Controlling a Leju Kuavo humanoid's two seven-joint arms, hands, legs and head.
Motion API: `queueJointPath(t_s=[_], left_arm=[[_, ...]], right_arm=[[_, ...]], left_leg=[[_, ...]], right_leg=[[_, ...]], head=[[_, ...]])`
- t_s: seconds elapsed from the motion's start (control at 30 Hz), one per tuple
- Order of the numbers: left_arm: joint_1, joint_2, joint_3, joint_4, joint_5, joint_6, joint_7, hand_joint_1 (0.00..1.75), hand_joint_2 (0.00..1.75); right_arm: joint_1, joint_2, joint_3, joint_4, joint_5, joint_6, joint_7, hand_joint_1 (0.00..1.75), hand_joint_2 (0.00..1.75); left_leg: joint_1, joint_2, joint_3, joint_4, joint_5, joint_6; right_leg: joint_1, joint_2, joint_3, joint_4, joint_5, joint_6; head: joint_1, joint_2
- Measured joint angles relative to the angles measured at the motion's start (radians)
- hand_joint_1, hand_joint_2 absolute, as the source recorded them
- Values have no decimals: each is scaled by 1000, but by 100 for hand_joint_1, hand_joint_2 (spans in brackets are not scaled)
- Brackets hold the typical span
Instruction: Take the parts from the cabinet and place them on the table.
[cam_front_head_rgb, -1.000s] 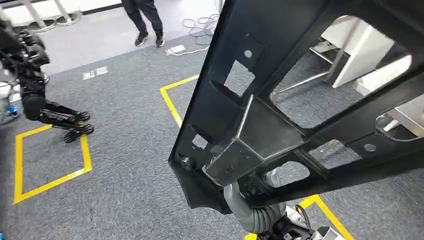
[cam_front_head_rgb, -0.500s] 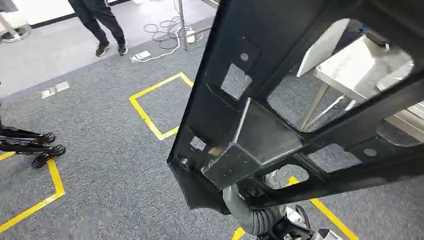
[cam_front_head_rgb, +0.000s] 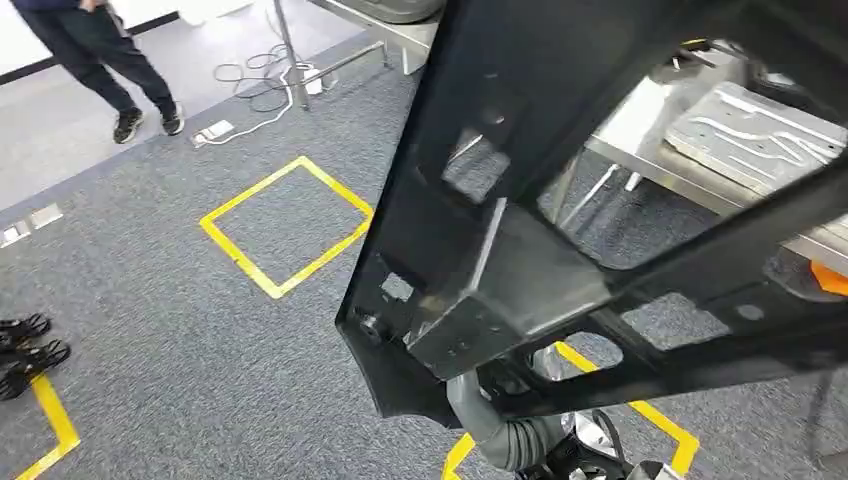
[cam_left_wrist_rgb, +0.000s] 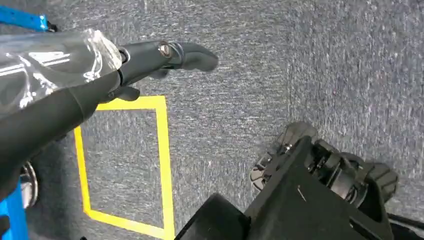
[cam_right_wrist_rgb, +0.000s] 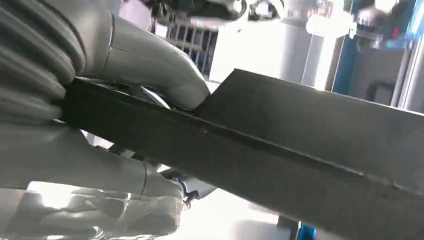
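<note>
robot turned; steel table with pressed sheet part swung into view. right hand clamps big black perforated metal frame, carried high near table. left hand hangs, fingers loose, holding nothing. set-down next, likely.

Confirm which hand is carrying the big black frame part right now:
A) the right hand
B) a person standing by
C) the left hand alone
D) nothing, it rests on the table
A: in the right wrist view the right hand grips the edge of the black frame part, while the left hand hangs over the carpet holding nothing.
</note>
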Motion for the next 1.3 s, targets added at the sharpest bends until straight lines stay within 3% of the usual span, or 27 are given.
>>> queueJointPath(t_s=[0.03, 0.07, 0.13, 0.2, 0.23, 0.27, 0.3, 0.37, 0.4, 0.43, 0.5, 0.57, 0.63, 0.7, 0.77, 0.8, 0.87, 0.9, 0.93, 0.97, 1.07, 1.1, 1.13, 1.17, 1.23, 1.27, 1.3], left_arm=[[-4, 1, 0, 0, 1, 0, 0, 0, 175], [-5, 1, 0, 0, 2, 0, 0, 0, 175], [-7, 1, 0, 0, 2, 0, 0, 0, 175], [-13, 1, 1, 0, 3, 3, -4, 0, 175], [-20, 1, 2, 0, 3, 3, -4, 0, 175], [-21, 1, 2, 0, 3, 3, -4, 0, 175], [-21, 1, 1, 0, 3, 3, -4, 0, 175], [-16, 1, 0, 0, 3, 3, -4, 0, 175], [-14, 2, 0, 0, 3, 3, -4, 0, 175], [-11, 2, 0, 0, 3, 3, 1, 0, 175], [-8, 3, 0, 0, 4, 5, 0, 0, 175], [-10, 1, 0, 0, 3, 5, -2, 0, 175], [-11, 2, 0, 0, 3, 6, -1, 0, 175], [-2, 2, 0, 0, 3, 6, -2, 0, 175], [-3, 2, 0, 0, 3, 6, -2, 0, 175], [-2, 2, 0, 0, 3, 6, -2, 0, 175], [-2, 1, 0, 0, 3, 6, -2, 0, 175], [-2, 1, 0, 0, 3, 6, -2, 0, 175], [-2, 2, 0, 0, 3, 6, -2, 0, 175], [-3, 2, 0, 1, 3, 6, -2, 0, 175], [-5, 2, 0, 1, 3, 6, -2, 0, 175], [-6, 2, 0, 1, 3, 6, -2, 0, 175], [-6, 2, 0, 0, 3, 6, -2, 0, 175], [-6, 2, 0, 0, 5, 7, -2, 0, 175], [-17, 2, 1, 0, 7, 10, -6, 0, 175], [-22, 2, 1, 0, 6, 10, -6, 0, 175], [-21, 2, 1, 0, 6, 10, -6, 0, 175]], right_arm=[[1, -1, 0, -2, 0, 0, 0, 175, 175], [0, -1, 0, -3, 0, 0, 0, 175, 175], [-5, 0, 0, -5, 0, 0, 0, 175, 175], [-6, 0, 0, -5, 0, 0, 0, 175, 175], [-6, 0, 0, -5, 0, 1, 0, 175, 175], [-6, 0, 0, -5, 0, 1, 0, 175, 175], [-6, 0, 0, -5, 0, 1, 0, 175, 175], [-7, 0, 0, -5, 0, 1, 0, 175, 175], [-8, 0, 0, -5, 0, 1, 0, 175, 175], [-10, 0, 0, -5, 0, 1, -1, 175, 175], [-10, -1, 1, -5, 0, 1, 0, 175, 175], [-11, -1, 0, -5, 0, 1, 0, 175, 175], [-12, -1, 1, -5, 1, 2, -1, 175, 175], [-12, -1, 0, -5, 0, 3, -1, 175, 175], [-9, -1, 0, -5, 0, 3, 0, 175, 175], [-9, -1, 1, -5, 0, 3, 0, 175, 175], [-9, -1, 1, -5, 0, 2, 0, 175, 175], [-9, -1, 1, -5, 0, 2, 0, 175, 175], [-11, -1, 1, -5, 0, 2, 0, 175, 175], [-10, -1, 0, -5, 0, 0, -1, 175, 175], [-8, -2, -1, -5, 0, -3, -2, 175, 175], [-8, -2, -1, -5, 0, -3, -2, 175, 175], [-9, -2, -1, -5, 0, -3, -2, 175, 175], [-10, -2, -1, -5, 0, -3, -2, 175, 175], [-8, -2, -1, -5, -3, -3, -3, 175, 175], [-8, -2, -1, -5, -6, -1, -4, 175, 175], [-8, -2, -1, -5, -7, 0, -5, 175, 175]], left_leg=[[1, 33, 11, 2, -9, -22], [6, 32, 9, 6, -17, -30], [11, -44, -30, 103, -78, -36], [10, -67, -117, 282, -152, -39], [10, -70, -149, 346, -164, -38], [10, -70, -156, 353, -150, -36], [9, -71, -142, 316, -116, -32], [9, -92, -73, 146, -18, -20], [9, -136, -42, 66, 19, -15], [10, -182, -33, 31, 12, -6], [4, -164, -32, 20, 6, -9], [10, -141, -25, 8, 15, 2], [11, -114, -21, 0, 21, 12], [8, -81, -21, 0, 20, 16], [7, -51, -23, 1, 19, 16], [8, -37, -22, 1, 17, 13], [10, -13, -17, 2, 13, 7], [9, -3, -11, 3, 8, 0], [-3, 3, -12, 7, 1, -8], [-3, 8, -11, 8, -1, -12], [2, 39, -3, 7, -5, -24], [8, 19, -4, 21, -19, -31], [9, -20, -24, 66, -50, -35], [10, -44, -61, 143, -92, -38], [9, -65, -144, 322, -160, -40], [9, -68, -162, 357, -161, -39], [8, -70, -156, 341, -139, -35]], right_leg=[[10, 48, -8, 4, 4, -37], [3, 60, -5, 0, 9, -47], [2, 77, -6, 1, 10, -54], [5, 98, -8, 1, 10, -58], [7, 111, -7, 1, 11, -59], [9, 126, -6, 1, 11, -59], [10, 140, -4, 1, 11, -59], [10, 170, 0, 1, 11, -59], [9, 181, 0, 1, 12, -58], [14, 194, -7, 4, 13, -52], [3, 213, -21, 3, 22, -39], [6, 235, -26, -1, 27, -25], [8, 131, -58, 69, -26, -24], [7, 101, -134, 233, -104, -18], [4, 97, -178, 325, -123, -12], [3, 95, -163, 297, -100, -11], [0, 73, -67, 128, -20, -10], [0, 31, -12, 37, 9, -9], [11, 3, 4, 3, -4, -12], [5, 23, 1, 4, 1, -27], [13, 53, -5, 4, 1, -46], [8, 65, -3, 2, 5, -52], [7, 73, -4, 2, 6, -56], [7, 80, -6, 2, 8, -61], [10, 103, -8, 3, 9, -64], [11, 115, -8, 3, 9, -64], [12, 131, -7, 3, 10, -65]], head=[[-4, 0], [-3, 0], [-6, 0], [-7, 0], [-8, 0], [-8, 0], [-8, 0], [-8, 0], [-8, 0], [-8, 0], [-6, 0], [-7, 0], [-3, 0], [-3, 0], [-3, 0], [-3, 0], [-3, 0], [-3, 0], [-2, 0], [-7, 0], [-6, 0], [-6, 0], [-8, 0], [-8, 0], [-8, 0], [-8, 0], [-8, 0]])
